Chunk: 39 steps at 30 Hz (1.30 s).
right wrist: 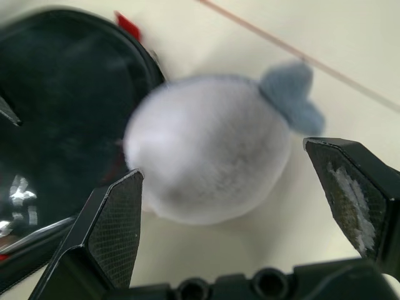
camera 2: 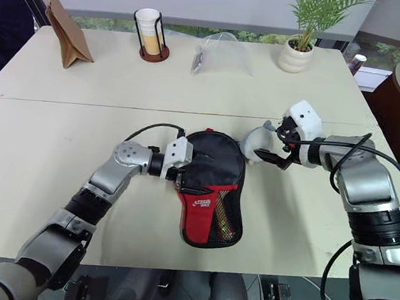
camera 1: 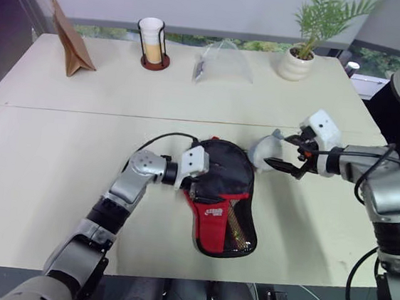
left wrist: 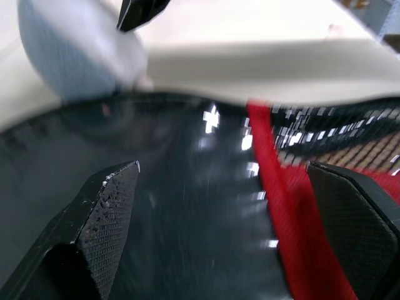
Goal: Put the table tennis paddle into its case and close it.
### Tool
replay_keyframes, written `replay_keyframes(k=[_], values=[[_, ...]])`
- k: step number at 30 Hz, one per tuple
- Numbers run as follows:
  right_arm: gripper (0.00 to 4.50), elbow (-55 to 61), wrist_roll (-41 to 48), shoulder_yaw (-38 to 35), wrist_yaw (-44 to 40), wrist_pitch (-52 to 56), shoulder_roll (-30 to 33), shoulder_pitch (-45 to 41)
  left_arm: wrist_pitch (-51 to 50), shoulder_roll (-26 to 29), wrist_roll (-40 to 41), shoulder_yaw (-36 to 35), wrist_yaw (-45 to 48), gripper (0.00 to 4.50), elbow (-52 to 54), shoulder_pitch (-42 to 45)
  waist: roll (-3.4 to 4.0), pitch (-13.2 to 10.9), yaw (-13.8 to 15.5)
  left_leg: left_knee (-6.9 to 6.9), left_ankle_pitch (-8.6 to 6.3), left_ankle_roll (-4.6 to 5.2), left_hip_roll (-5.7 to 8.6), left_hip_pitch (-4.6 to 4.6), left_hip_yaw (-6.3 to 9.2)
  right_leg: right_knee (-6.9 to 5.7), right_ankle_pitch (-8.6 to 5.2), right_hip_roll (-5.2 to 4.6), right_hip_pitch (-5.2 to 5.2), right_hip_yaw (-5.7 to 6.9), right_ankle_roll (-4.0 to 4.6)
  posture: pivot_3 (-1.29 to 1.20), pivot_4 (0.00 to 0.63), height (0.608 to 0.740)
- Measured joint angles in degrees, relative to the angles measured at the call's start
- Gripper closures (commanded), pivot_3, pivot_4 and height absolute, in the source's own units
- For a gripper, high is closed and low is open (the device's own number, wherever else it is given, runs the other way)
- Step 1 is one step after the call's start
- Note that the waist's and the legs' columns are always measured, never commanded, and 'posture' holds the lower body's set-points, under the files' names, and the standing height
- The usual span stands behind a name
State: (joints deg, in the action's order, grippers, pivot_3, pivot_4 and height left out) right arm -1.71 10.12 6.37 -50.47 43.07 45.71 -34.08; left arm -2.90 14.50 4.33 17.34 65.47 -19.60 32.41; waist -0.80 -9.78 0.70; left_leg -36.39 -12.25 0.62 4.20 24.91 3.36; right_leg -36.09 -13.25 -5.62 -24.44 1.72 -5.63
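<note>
L end effector (left wrist: 219, 206) released over case (camera 1: 219, 170); R end effector (right wrist: 250, 187) released by plush toy (right wrist: 209, 147).

The case (camera 2: 210, 190) lies flat near the middle of the pale table, a paddle-shaped soft pouch with its rounded black end pointing away from the robot and its narrower end, with a red panel bearing a small white logo, pointing toward the front edge. Along one side of that narrow end sits a black mesh pocket, and through the mesh shows something tan and woody, seemingly the handle of the table tennis paddle (camera 2: 225, 224), tucked inside. The paddle's blade is hidden inside, and whether the zip is shut cannot be told.
</note>
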Motion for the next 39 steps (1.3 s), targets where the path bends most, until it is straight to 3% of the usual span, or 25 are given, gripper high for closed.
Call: replay_keyframes(k=[12,26,35,37,39], values=[[0.0,-7.7,-0.4,1.3,-0.5,-1.1,-3.9,-4.0,6.0,-2.0,-1.4,1.1,-3.9,0.09,-5.3,1.7,0.04,0.0,0.1,-0.46,-0.08,0.12,0.0,-0.01,0.03,-0.04,0.01,0.02,0.24,0.01,0.01,0.0,0.15,0.734],[0.0,-12.2,-1.9,1.9,-0.5,-2.4,-5.1,-5.6,1.9,-3.3,0.8,-0.1,-5.5,0.09,-6.4,3.5,0.06,0.0,0.0,-0.64,-0.12,0.17,0.01,-0.01,0.02,-0.06,0.03,0.03,0.3,0.02,-0.03,0.0,0.15,0.734],[0.0,-13.2,-2.1,1.9,-0.4,-2.9,-5.2,-5.6,5.1,-4.5,-1.4,-0.8,-9.2,0.09,-12.6,6.4,0.06,0.0,0.1,-0.65,-0.14,0.19,0.04,-0.01,0.0,-0.06,0.04,0.04,0.33,0.03,-0.05,0.0,0.15,0.734],[0.54,-13.6,-2.1,1.9,-0.4,-3.1,-5.3,-5.6,5.5,-4.7,-1.4,-0.5,-9.1,0.0,-13.0,6.4,0.07,0.0,0.1,-0.65,-0.14,0.19,0.04,-0.01,0.0,-0.06,0.04,0.04,0.33,0.03,-0.05,0.0,0.15,0.734],[1.38,-14.3,-2.1,1.9,-0.4,-3.5,-5.3,-5.7,5.6,-4.7,-1.4,-0.4,-9.0,0.0,-13.2,6.4,0.07,0.0,0.1,-0.65,-0.14,0.19,0.04,-0.01,0.01,-0.06,0.04,0.04,0.34,0.03,-0.05,0.0,0.15,0.734]])
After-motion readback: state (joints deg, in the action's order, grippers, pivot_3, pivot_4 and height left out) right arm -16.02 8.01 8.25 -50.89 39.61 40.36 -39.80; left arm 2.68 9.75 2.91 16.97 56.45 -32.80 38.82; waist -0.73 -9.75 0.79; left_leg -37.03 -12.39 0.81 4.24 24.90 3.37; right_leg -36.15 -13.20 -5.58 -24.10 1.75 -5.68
